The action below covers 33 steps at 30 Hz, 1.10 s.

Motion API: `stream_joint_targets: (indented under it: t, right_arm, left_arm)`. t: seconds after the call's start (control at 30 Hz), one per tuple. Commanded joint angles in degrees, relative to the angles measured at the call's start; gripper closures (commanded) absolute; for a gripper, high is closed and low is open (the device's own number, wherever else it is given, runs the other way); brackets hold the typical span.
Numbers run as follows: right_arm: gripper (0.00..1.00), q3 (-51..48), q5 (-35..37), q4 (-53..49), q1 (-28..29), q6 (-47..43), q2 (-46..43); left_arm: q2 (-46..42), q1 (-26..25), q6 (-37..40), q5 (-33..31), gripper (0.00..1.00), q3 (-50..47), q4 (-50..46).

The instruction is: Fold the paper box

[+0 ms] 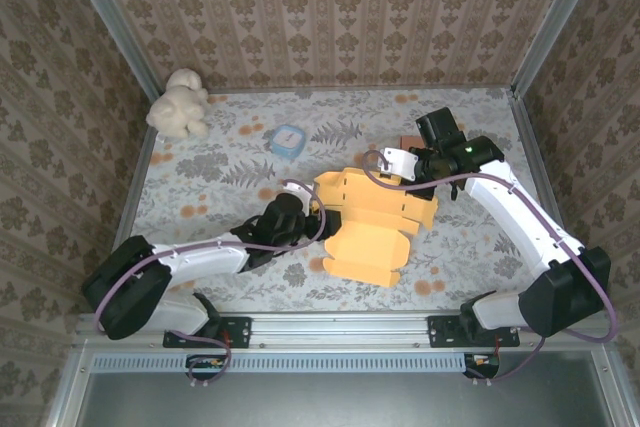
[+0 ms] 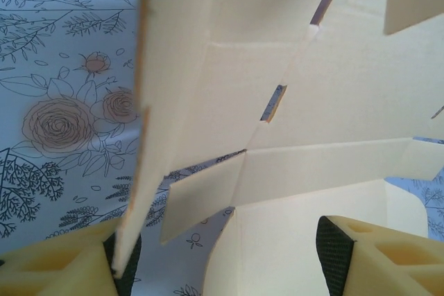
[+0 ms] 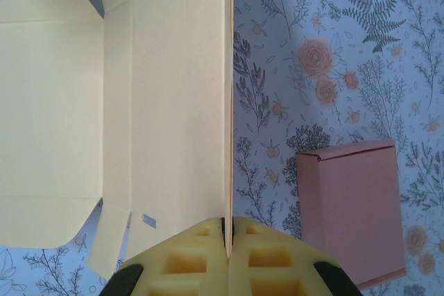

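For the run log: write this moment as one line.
left gripper open, astride a flap | right gripper shut on paper box panel | fold unfinished

Each arm [image 1: 200, 259] has white shells on its long links and black housings at the joints behind the claw. A thin purple-grey cable [image 1: 470, 176] trails loosely from each base to the wrist. The left gripper [image 2: 222, 265] has pale yellow fingers [image 2: 388, 261] moulded with hollow rectangular cells, with black pads [image 2: 329, 247] on their inner faces. The right gripper [image 3: 227, 244] has the same yellow cellular fingers. Just behind it sit a white bracket [image 1: 400, 159] and a small green light [image 1: 467, 154].
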Motion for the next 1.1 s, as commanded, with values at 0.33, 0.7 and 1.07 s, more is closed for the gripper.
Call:
stream_joint_targets:
  t: [0.33, 0.7, 1.07]
  right_arm:
    - [1.00, -1.2, -2.0, 1.6, -0.6, 1.6, -2.1]
    - [1.00, -2.1, -2.8, 2.5, -0.7, 1.6, -3.0]
    - [1.00, -2.8, -4.1, 2.7, -0.7, 1.7, -4.1]
  left_arm:
    - [3.6, -3.1, -1.2, 0.0, 0.26, 1.1, 7.0]
    - [4.5, -4.6, 2.3, -7.0, 0.23, 1.0, 8.8]
    - [7.0, -4.5, 5.5, -13.2, 0.22, 1.8, 9.8]
